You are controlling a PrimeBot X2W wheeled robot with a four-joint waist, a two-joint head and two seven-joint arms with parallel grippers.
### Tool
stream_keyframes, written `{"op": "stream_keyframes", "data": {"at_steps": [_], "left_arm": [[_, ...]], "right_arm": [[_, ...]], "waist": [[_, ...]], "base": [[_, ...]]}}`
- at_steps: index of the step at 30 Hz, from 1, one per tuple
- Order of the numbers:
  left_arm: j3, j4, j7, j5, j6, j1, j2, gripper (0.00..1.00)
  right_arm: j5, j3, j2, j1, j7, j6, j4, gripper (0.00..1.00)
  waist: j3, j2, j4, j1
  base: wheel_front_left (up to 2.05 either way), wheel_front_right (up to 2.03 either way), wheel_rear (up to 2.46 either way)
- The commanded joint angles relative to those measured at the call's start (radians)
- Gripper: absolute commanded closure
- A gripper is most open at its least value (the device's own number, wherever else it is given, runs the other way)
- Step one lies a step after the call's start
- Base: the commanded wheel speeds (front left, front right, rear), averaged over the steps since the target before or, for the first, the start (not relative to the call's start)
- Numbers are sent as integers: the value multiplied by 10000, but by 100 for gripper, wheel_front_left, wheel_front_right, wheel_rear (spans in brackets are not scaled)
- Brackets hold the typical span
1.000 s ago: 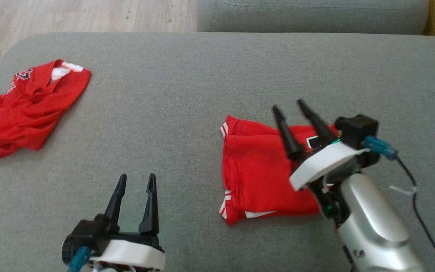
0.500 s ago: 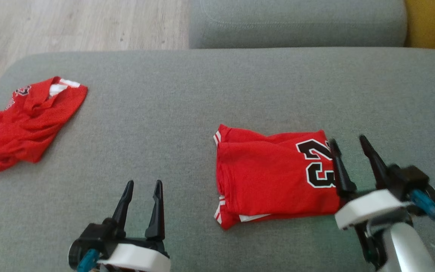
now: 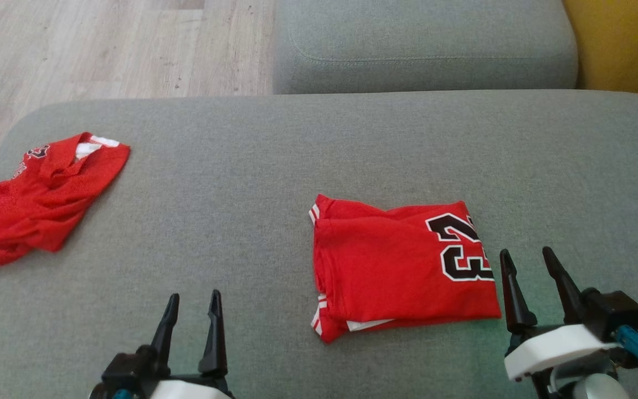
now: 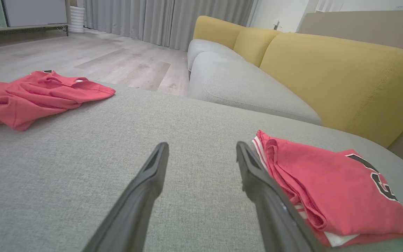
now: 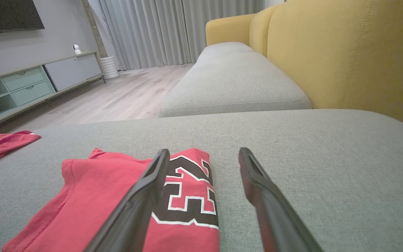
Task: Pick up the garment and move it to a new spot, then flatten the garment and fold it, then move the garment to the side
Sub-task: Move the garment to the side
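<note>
Lying right of the middle of the grey woven sofa cushion [image 3: 274,166], the folded garment [image 3: 402,266] was a flat red rectangle of soft cloth. Its long axis ran left to right, with a black, white-edged number [image 3: 457,246] at the right end. The right gripper [image 3: 525,251], released and empty, stood just beside that end, nearer than the left gripper [image 3: 194,294], also spread and empty. A crumpled red jersey [image 3: 42,194] lay at the left edge.
</note>
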Motion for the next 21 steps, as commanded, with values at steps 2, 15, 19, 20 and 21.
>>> {"op": "stream_keyframes", "data": {"at_steps": [2,15,19,20,21], "left_arm": [[481,-298,-119,70,-17,-315,13,0],[556,-250,-124,212,-85,-342,-9,0],[548,-251,-124,245,-90,-361,-7,0],[544,-256,-124,253,-91,-373,-4,0],[541,-261,-124,260,-93,-393,-5,0]], "right_arm": [[79,248,-41,-253,-105,-7,-353,0],[95,282,-41,-226,78,-7,-225,0],[69,259,-41,-237,103,-7,-223,0],[53,244,-41,-247,125,-7,-217,0],[44,226,-41,-276,147,-7,-212,0]], "waist": [[-5,0,6,1],[15,0,51,1],[41,0,73,1],[72,0,86,1],[104,0,99,1]], "base": [[0,0,0],[0,0,0],[0,0,0],[0,0,0],[0,0,0]]}}
